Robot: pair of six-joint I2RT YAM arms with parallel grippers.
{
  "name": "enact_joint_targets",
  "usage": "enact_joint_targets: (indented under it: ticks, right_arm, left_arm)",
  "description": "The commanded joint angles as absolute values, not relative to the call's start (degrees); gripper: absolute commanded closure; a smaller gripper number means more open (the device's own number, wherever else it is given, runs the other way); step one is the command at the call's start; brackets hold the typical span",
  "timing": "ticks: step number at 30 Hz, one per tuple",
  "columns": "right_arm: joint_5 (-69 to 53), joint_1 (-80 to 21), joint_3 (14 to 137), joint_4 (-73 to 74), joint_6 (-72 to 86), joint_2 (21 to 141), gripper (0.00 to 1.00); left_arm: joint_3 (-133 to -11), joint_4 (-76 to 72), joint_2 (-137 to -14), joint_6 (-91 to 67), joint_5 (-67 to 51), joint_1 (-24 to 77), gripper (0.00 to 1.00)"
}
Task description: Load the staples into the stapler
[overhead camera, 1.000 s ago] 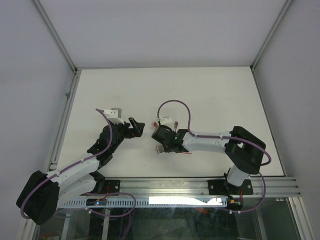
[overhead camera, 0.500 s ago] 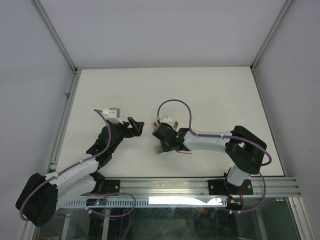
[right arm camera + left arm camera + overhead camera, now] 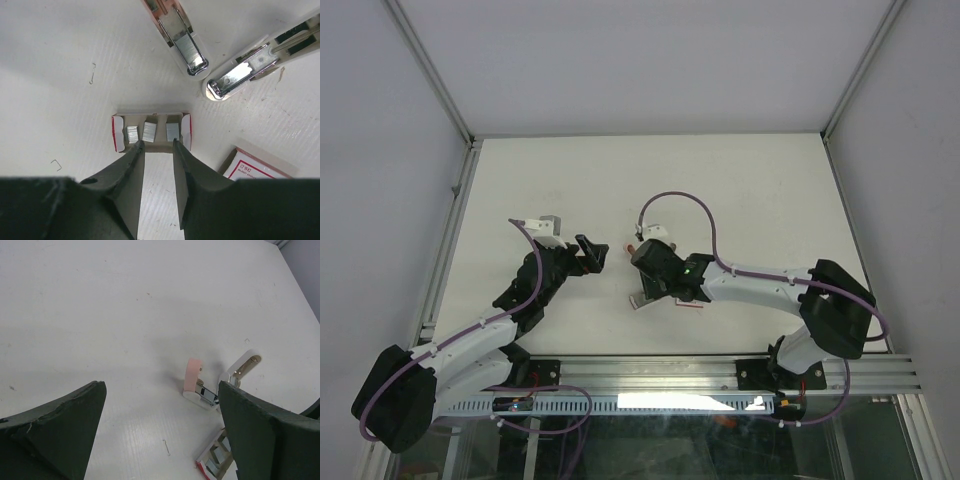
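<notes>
The staple tray (image 3: 150, 132) lies on the table (image 3: 60, 100) below the opened stapler (image 3: 182, 42), with its box sleeve (image 3: 255, 167) beside it and loose staples (image 3: 92, 73) nearby. The right gripper (image 3: 156, 144) is narrowly parted, tips at the tray's near edge; the left gripper (image 3: 161, 387) is wide and empty. Since earlier the right jaws have eased apart and the elbow has swung outward
</notes>
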State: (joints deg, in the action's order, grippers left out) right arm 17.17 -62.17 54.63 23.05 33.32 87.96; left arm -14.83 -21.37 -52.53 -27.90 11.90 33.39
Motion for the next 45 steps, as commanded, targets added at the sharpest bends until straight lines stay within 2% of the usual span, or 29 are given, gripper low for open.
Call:
enact_joint_targets:
  ticks: [1, 17, 36, 45]
  right_arm:
    - [18.4, -63.0, 56.6, 22.8, 32.8, 88.1, 0.69]
    - [17.4, -63.9, 59.6, 21.4, 38.0, 95.0, 0.70]
    - [22.8, -64.9, 65.0, 28.4, 42.3, 100.4, 0.69]
    - [22.3, -64.9, 65.4, 28.2, 42.2, 101.6, 0.73]
  left_arm:
    - [-14.9, -22.9, -52.1, -27.9, 12.2, 33.5, 0.01]
    - [-15.2, -22.8, -52.9, -28.2, 12.2, 33.5, 0.01]
    - [-15.4, -22.4, -52.3, -27.8, 11.5, 33.5, 0.01]
    - [-15.3, -22.4, -52.0, -27.7, 11.6, 33.5, 0.01]
